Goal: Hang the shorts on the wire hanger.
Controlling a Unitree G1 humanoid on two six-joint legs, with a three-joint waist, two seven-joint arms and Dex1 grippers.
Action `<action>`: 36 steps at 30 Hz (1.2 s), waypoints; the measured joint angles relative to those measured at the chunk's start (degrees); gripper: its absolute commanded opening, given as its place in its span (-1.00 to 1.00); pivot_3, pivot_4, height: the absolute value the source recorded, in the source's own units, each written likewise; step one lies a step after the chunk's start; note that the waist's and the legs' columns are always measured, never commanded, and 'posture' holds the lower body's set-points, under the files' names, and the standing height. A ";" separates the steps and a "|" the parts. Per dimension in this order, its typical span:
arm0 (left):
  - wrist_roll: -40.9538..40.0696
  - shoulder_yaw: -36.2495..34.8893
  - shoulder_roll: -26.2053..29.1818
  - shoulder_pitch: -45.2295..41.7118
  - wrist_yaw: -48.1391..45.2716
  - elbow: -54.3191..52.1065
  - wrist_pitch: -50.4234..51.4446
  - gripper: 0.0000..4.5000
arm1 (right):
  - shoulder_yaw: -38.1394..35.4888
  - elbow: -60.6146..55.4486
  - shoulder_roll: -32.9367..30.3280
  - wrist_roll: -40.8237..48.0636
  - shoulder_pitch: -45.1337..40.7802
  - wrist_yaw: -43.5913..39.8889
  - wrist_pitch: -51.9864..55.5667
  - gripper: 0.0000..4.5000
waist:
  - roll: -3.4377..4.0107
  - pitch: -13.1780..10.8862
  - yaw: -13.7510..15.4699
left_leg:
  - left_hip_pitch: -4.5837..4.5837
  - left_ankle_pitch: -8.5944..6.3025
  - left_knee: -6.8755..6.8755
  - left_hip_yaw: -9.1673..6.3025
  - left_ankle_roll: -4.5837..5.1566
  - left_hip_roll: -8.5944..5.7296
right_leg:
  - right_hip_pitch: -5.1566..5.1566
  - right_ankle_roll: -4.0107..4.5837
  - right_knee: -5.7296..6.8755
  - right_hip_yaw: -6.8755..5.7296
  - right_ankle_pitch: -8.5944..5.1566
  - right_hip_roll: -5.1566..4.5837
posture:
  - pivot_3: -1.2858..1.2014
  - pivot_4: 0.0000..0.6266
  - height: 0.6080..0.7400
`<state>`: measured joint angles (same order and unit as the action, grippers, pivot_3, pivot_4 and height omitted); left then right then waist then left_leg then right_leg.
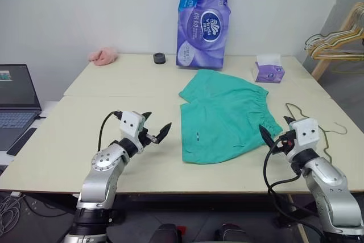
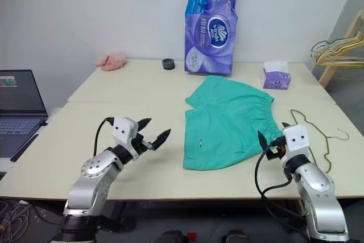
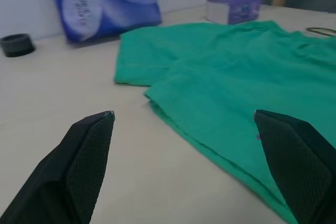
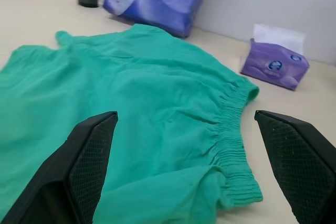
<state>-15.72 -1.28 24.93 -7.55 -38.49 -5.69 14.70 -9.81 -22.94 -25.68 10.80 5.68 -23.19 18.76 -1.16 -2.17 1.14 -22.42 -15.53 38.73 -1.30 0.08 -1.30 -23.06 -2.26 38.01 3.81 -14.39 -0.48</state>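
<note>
**Desk:** What's on the table rn?

**Me:** Teal-green shorts [image 1: 224,115] lie flat, about mid-table [image 1: 102,163], waistband toward the right side, legs toward the left, small white label near the hem closest to my left arm. The wire hanger [image 2: 318,132] lies on the tabletop just right of the waistband, hook pointing to the table's right edge. Can't tell if wire and cloth touch.

**Desk:** Grippers?

**Me:** Left gripper [image 1: 154,127] hovers over bare tabletop left of the shorts, fingers spread wide, nothing between them, aimed toward the cloth. Right gripper [image 2: 272,139] is near the waistband end, fingers also spread wide, empty. In the right wrist view the gathered elastic sits between the two black fingers [image 4: 84,166], but they aren't on it.

**Desk:** Background?

**Me:** Purple tissue-roll pack [image 1: 203,24] stands at the far edge w/ a small black ring [image 1: 159,58] beside it, a purple tissue box [image 1: 268,69] to its right, a pink cloth lump [image 1: 103,56] far left. Laptop [image 1: 17,98] is off the table's left side, and a bunch of hangers on a wooden rack [image 1: 335,41] at far right.
</note>
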 measured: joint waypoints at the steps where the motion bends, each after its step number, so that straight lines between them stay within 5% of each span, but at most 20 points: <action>1: -0.23 1.35 1.94 -0.26 -2.81 -0.25 1.01 1.00 | 0.05 -0.22 -1.99 0.24 0.62 -2.30 -0.16 0.99 | 0.01 0.00 -0.11 | 0.00 0.00 0.00 0.00 0.00 0.00 | 0.00 0.00 0.00 0.00 -0.02 0.01 | 0.02 -0.99 1.00; 9: 0.11 11.73 10.66 -4.78 -17.77 -0.16 7.55 1.00 | 0.84 -5.39 -14.35 2.78 5.68 -17.30 -2.54 0.99 | 0.05 -0.01 -1.35 | 0.09 -0.06 0.00 -0.02 0.07 0.03 | 0.10 -0.08 -0.01 -0.01 -0.18 0.04 | -0.03 -0.97 1.00; 19: 13.65 22.05 3.41 -13.46 -15.07 15.86 -3.34 1.00 | 1.63 -8.45 -16.43 1.82 13.08 -20.73 -4.45 0.99 | 0.07 -0.04 -1.68 | 0.83 -0.31 0.03 -0.01 0.14 0.02 | 0.87 -0.28 -0.09 0.04 -0.63 0.02 | -0.07 -0.94 1.00; 22: 15.67 23.21 1.63 -14.50 -14.53 17.72 -6.59 0.76 | 2.14 -8.48 -16.26 0.49 13.99 -20.42 -5.28 1.00 | 0.08 -0.03 -2.18 | 0.84 -0.32 0.03 0.02 0.14 0.02 | 0.87 -0.30 -0.08 0.10 -0.63 0.02 | -0.08 -0.93 1.00; 30: 18.40 24.96 -0.45 -14.57 -13.85 19.55 -11.38 -0.33 | 1.88 -6.59 -16.16 -2.66 12.53 -18.86 -7.37 1.00 | 0.15 0.01 -2.97 | 0.95 -0.36 0.02 0.03 0.15 0.01 | 0.99 -0.35 -0.09 0.12 -0.68 0.00 | -0.08 -0.92 1.00; 36: 16.70 20.40 -0.09 -15.26 -12.80 20.99 -9.61 -0.99 | 6.96 9.06 -22.58 -14.37 -0.61 -18.63 -15.35 1.00 | 0.12 -0.02 -4.06 | 0.98 -0.38 0.00 0.06 0.15 0.03 | 0.96 -0.28 -0.07 0.11 -0.64 0.03 | -0.06 -0.94 1.00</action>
<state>0.98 19.12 24.84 -22.81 -51.29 15.30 5.08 -2.86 -13.88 -48.26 -3.57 5.06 -41.82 3.41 -1.04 -2.19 -2.92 -21.44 -15.91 38.73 -1.24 0.24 -1.27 -22.10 -2.54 37.94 3.92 -15.03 -0.45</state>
